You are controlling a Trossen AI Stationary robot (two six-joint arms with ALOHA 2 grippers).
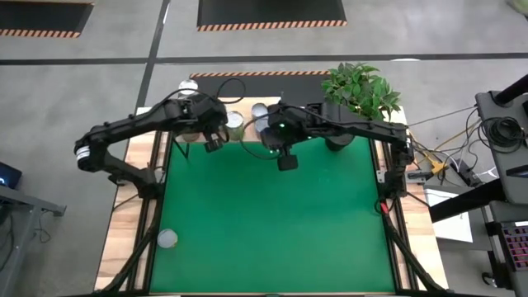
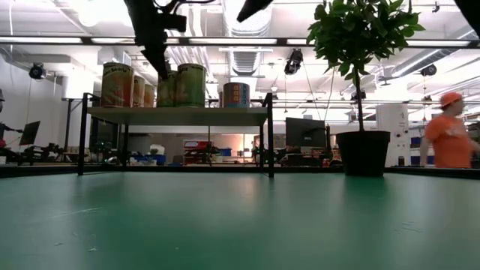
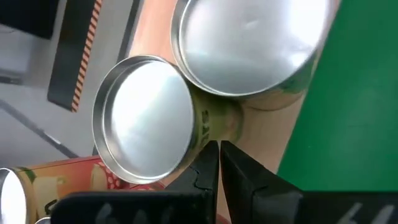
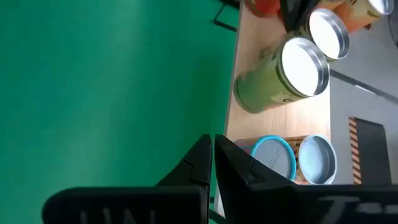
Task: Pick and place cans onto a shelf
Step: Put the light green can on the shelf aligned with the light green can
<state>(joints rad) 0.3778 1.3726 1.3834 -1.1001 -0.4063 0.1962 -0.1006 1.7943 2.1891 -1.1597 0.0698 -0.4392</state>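
Note:
The shelf (image 2: 176, 115), a light plank on thin black legs, stands at the table's far edge with several cans (image 2: 180, 84) upright on it. Their silvery tops (image 3: 146, 118) and green labels fill the left wrist view. My left gripper (image 1: 213, 142) hangs shut over the shelf's left part, its tips (image 3: 219, 149) just short of a green-labelled can (image 3: 214, 121). My right gripper (image 1: 286, 161) is shut above the mat, near the shelf's right end (image 4: 280, 124), beside a green can (image 4: 280, 74) and two blue-rimmed cans (image 4: 273, 155). One more can (image 1: 167, 239) stands on the mat at the near left.
A dark plant pot (image 1: 338, 136) with a leafy plant (image 2: 360, 30) stands at the far right of the green mat (image 1: 272, 223). Wooden side boards (image 1: 136, 206) flank the mat. A person in orange (image 2: 450, 135) stands in the room behind.

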